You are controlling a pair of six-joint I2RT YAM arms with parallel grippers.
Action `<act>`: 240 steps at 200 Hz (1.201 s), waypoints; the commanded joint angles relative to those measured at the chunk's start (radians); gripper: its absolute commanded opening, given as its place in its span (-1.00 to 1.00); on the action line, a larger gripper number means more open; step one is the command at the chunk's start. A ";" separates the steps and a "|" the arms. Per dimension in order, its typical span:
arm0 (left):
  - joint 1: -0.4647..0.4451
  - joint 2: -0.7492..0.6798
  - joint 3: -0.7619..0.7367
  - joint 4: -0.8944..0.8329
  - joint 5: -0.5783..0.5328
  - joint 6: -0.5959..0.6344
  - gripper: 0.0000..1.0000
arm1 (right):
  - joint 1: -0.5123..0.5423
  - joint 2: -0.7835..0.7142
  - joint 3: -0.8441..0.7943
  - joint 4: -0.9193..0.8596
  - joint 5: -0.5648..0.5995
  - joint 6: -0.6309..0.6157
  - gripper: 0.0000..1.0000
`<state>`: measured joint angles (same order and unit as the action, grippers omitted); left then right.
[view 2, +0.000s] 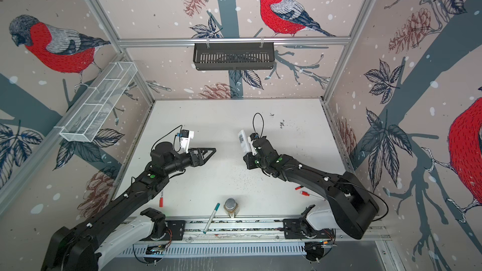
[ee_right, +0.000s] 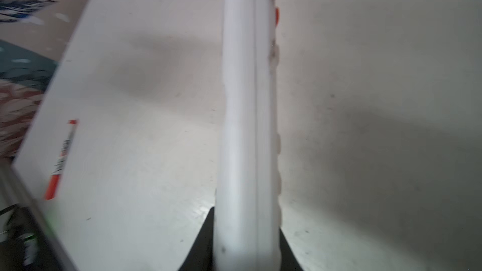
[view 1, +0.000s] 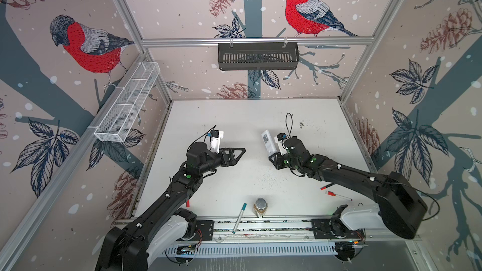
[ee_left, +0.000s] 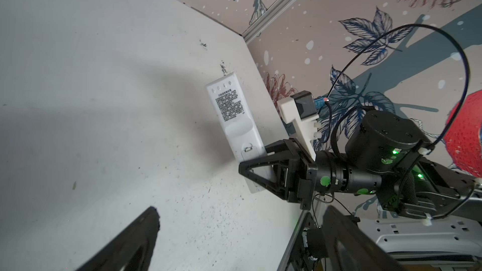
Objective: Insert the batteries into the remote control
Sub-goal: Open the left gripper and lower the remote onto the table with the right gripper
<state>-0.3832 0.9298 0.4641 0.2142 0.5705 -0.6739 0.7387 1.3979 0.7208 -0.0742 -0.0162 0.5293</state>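
Lying nearest, at the front edge of the counter [view 1: 260, 115], are a teal marker [view 1: 239, 217] and a small jar [view 1: 260, 207]. Farther in, the left gripper [view 1: 241, 153] hangs spread wide and empty. Opposite it, the right gripper [ee_left: 257, 169] is clenched on the lower end of the remote control [ee_left: 232, 115], which is raised above the counter with its label side towards the left arm.

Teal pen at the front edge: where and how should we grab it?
Grip the pen mid-barrel, from straight above, closing across its thin width. It lies flat, one end over the front rail, and the jar stands close beside the other end, so mid-barrel likely leaves most room.
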 commanded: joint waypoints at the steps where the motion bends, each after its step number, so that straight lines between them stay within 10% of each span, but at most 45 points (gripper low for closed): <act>1: 0.000 -0.025 -0.011 -0.052 -0.042 0.034 0.95 | 0.007 0.037 0.010 -0.063 0.229 0.057 -0.52; 114: 0.006 -0.066 -0.036 -0.054 -0.038 0.046 0.95 | 0.058 0.353 0.159 -0.147 0.469 0.205 -0.38; 240: 0.027 -0.054 -0.045 -0.022 -0.012 0.037 0.95 | 0.093 0.359 0.235 -0.168 0.439 0.170 0.21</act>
<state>-0.3603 0.8738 0.4156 0.1535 0.5499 -0.6472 0.8299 1.7931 0.9485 -0.1963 0.4438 0.7288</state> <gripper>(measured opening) 0.972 0.593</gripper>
